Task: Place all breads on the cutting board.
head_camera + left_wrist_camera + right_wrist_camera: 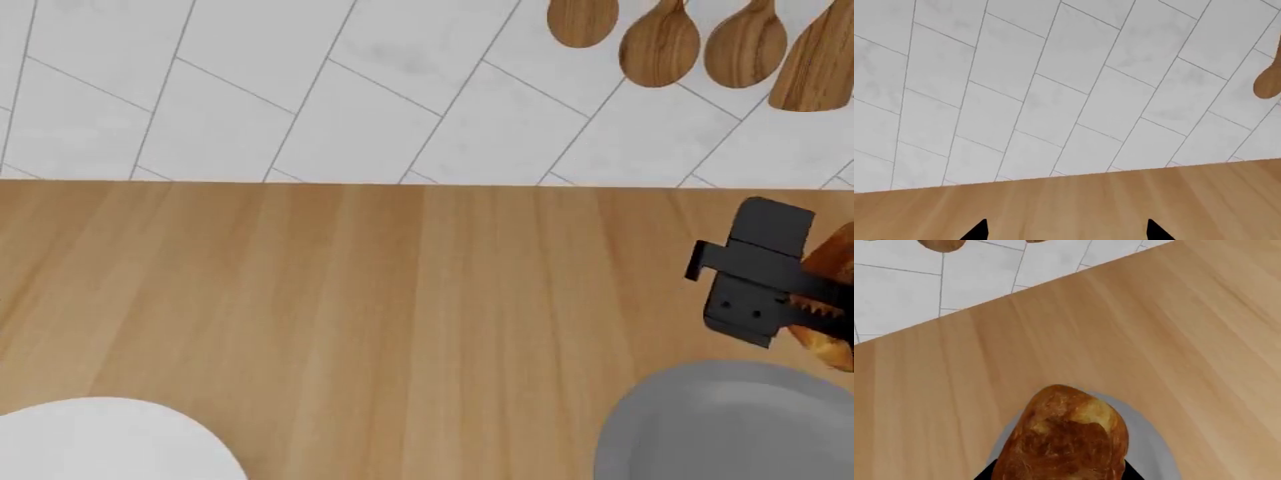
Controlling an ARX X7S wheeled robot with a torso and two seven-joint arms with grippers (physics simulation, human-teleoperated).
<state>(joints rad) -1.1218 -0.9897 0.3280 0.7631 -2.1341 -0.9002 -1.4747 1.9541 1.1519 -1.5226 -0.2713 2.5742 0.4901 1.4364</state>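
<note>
1. A pale wooden surface ran under a white tiled wall.
2. The right gripper carried a bread, jaws clamped on it, at the surface's right edge.
3. The left gripper hung empty, jaws apart.
4. No cutting board showed; the carry step next called for finding it.

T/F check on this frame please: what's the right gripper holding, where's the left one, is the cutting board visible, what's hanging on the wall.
1. The right gripper holds a bread. True.
2. The cutting board is in view. False: no view shows it, only the paler countertop.
3. Wooden spoons hang on the tiled wall. True.
4. The left gripper grips a loaf. False: its fingertips are apart over bare countertop with nothing between them.
5. The grey plate carries three rolls. False: none show on it.
</note>
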